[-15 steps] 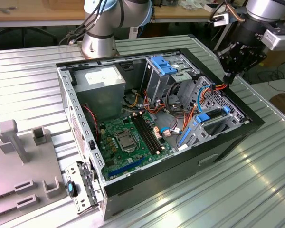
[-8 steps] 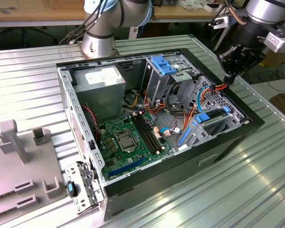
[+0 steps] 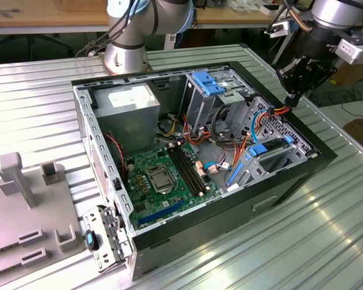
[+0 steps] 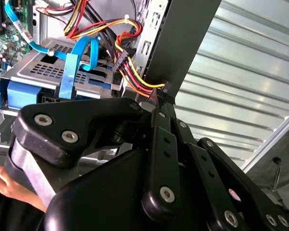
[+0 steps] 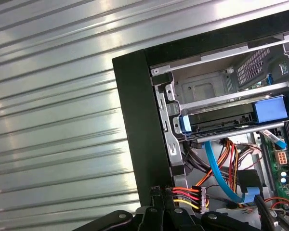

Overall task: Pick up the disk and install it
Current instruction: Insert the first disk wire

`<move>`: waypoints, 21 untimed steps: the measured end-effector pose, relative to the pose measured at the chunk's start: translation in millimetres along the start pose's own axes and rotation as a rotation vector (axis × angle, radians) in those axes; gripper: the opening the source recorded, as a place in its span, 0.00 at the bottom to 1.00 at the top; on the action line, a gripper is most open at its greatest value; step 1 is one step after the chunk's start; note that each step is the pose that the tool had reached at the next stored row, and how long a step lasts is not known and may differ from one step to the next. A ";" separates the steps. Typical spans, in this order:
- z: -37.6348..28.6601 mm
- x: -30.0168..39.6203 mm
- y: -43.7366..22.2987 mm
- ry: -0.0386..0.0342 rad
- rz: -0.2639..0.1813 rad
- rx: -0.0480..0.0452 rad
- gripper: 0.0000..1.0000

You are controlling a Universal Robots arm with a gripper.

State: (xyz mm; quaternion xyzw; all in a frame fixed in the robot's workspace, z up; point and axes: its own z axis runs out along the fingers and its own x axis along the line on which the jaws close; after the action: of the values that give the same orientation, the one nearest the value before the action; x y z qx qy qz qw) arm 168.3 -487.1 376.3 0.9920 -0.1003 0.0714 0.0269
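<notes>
disk (image 5: 221, 121) w/ blue frame, seated in bay

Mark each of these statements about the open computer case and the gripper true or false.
1. The case lies open, with its green circuit board exposed. True.
2. The gripper hangs over the circuit board. False: it is at the case's corner toward the exterior view's right.
3. The case rests on a ribbed metal table. True.
4. The disk lies out on the table. False: it sits in a bay inside the case, with blue frame at its ends.
5. All the cables are black. False: red, yellow, orange and blue ones show.
</notes>
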 end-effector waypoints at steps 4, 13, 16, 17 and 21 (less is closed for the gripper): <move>-0.2 -0.1 -0.5 0.0004 0.000 -0.0020 0.11; 0.3 -1.5 -7.8 0.0117 -0.002 -0.0297 0.31; 2.3 -1.8 -8.3 0.0139 0.030 -0.0390 0.31; 2.9 -1.8 -8.4 0.0141 0.040 -0.0408 0.31; 4.5 -1.7 -8.7 0.0189 0.071 -0.0544 0.31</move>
State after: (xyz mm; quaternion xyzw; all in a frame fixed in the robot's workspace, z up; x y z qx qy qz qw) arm 169.0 -478.6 371.3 0.9860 -0.1372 0.0790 0.0523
